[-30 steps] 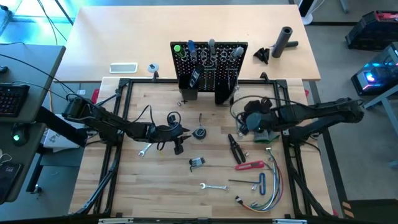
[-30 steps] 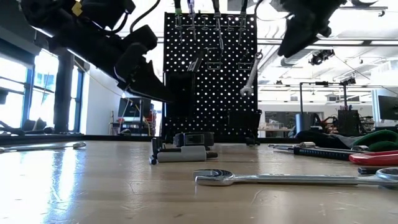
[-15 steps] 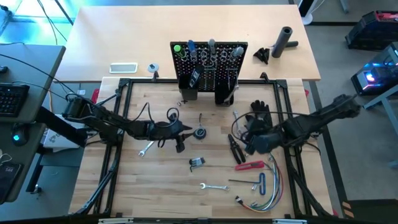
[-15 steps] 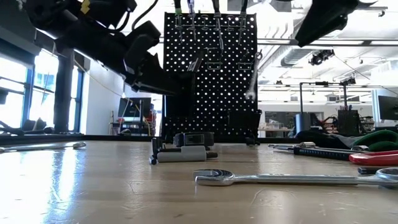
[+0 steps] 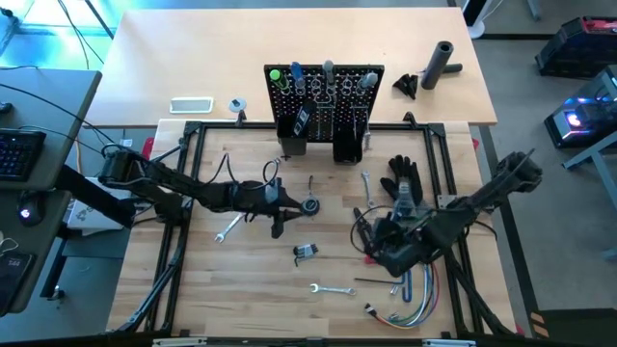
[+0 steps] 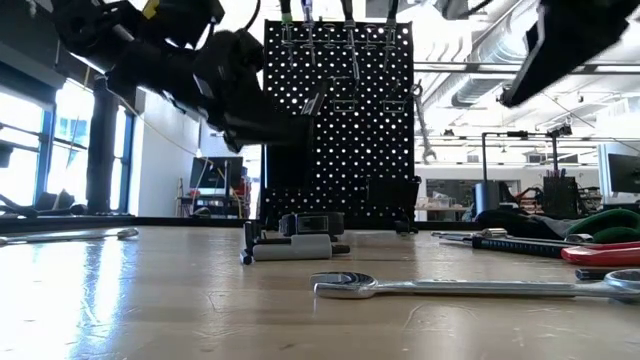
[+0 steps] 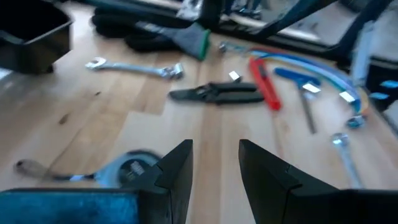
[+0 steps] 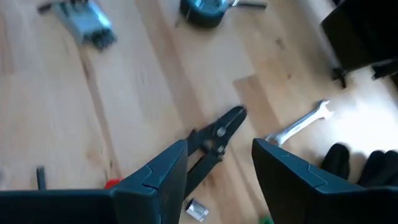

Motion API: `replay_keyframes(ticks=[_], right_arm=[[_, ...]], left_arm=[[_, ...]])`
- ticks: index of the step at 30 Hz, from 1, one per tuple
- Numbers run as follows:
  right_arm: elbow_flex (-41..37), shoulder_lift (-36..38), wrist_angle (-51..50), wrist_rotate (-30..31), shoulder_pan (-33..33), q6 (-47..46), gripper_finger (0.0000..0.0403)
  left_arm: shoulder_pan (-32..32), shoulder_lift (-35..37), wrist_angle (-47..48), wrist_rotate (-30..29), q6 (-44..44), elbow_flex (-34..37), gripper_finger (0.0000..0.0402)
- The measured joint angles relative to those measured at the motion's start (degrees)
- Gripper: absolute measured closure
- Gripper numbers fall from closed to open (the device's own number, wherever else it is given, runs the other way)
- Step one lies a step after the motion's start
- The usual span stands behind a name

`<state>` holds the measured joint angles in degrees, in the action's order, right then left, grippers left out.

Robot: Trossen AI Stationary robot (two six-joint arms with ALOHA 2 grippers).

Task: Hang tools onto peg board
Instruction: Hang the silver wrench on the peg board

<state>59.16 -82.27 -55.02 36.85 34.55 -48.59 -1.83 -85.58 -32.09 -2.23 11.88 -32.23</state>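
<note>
– Two arms over one wooden table (image 5: 251, 280). What sits at the far left?

– Black frame rails (image 5: 181, 231) run along the table's sides, and the left arm reaches in across the left rail. A silver wrench (image 5: 228, 228) lies just in front of that arm. The left gripper (image 7: 215, 146) hovers above the table near its middle, fingers parted with nothing between them. A round black tool (image 5: 309, 205) lies just beside it.

– Where is the peg board?

– The peg board (image 5: 325, 96) stands upright at the middle of the table's far edge, with several tools already hanging on it. It is well apart from both grippers. Bare wood lies between it and the left gripper.

– What lies in the middle?

– A small hex key set (image 5: 306, 252) lies there, and nearer the front edge a second wrench (image 5: 331, 289). Open wood surrounds both.

– And to the right?

– That side is crowded. A third wrench (image 5: 366, 181) lies near a black glove (image 5: 403, 178). The right arm comes in over the right rail, low across the table. The right gripper (image 8: 219, 149) has its fingers partly spread and empty. Black pliers (image 8: 214, 140) lie on the wood just ahead of it, not touched. A bundle of coloured wires (image 5: 416, 301) lies by the front right corner, with a blue hex key (image 5: 405, 284) beside it. A black cylinder (image 5: 442, 65) lies on the far table, beyond the frame.
</note>
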Motion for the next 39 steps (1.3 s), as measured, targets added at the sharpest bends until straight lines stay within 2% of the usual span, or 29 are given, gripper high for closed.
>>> replay_keyframes(ticks=[4, 8, 12, 14, 16, 20, 22, 27, 32, 36, 39], right_arm=[[0.0, -3.9, -0.5, -2.0, 1.1, -2.7, 0.0226], [0.0, -7.5, -4.4, -2.4, 2.0, -9.2, 0.0226], [0.0, -9.4, -5.6, -2.4, 2.6, -14.9, 0.0226], [0.0, -9.9, -5.0, -2.3, 2.9, -16.0, 0.0226], [0.0, -10.0, -3.9, -1.8, 3.0, -15.9, 0.0226], [0.0, -10.0, -3.5, 0.1, 3.1, -15.9, 0.0226], [0.0, -10.1, -3.4, 1.2, 3.1, -15.8, 0.0226], [0.0, -10.1, -3.2, 3.9, 3.1, -15.6, 0.0226], [-4.1, -10.0, 1.0, 5.7, 3.1, -15.6, 0.0226], [-9.6, -10.0, 9.1, 5.1, 3.0, -15.9, 0.0226], [-12.9, -10.0, 16.0, 5.4, 2.6, -15.3, 0.0226]], left_arm=[[-0.1, -1.3, -4.6, 0.9, 0.0, 0.0, 0.028], [-0.1, -4.7, -10.3, 3.3, -0.5, -0.1, 0.028], [-0.1, -7.7, -8.1, 3.3, -2.7, -1.7, 0.028], [0.2, -7.5, -2.0, 3.2, -4.3, -2.8, 0.028], [0.6, -5.3, 8.3, 2.6, -5.5, -4.1, 0.028], [0.5, 1.4, 31.7, -6.0, -4.8, -7.1, 0.028], [0.5, 4.9, 41.9, -9.2, -2.2, -7.6, 0.028], [-0.2, 12.1, 59.8, -10.8, 9.8, -6.9, 0.028], [-3.8, 16.8, 66.4, -11.9, 21.1, -1.4, 0.028], [-7.9, 21.1, 66.4, -14.6, 28.7, 3.0, 0.028], [-10.1, 24.2, 66.8, -17.3, 31.3, 5.4, 0.028]])
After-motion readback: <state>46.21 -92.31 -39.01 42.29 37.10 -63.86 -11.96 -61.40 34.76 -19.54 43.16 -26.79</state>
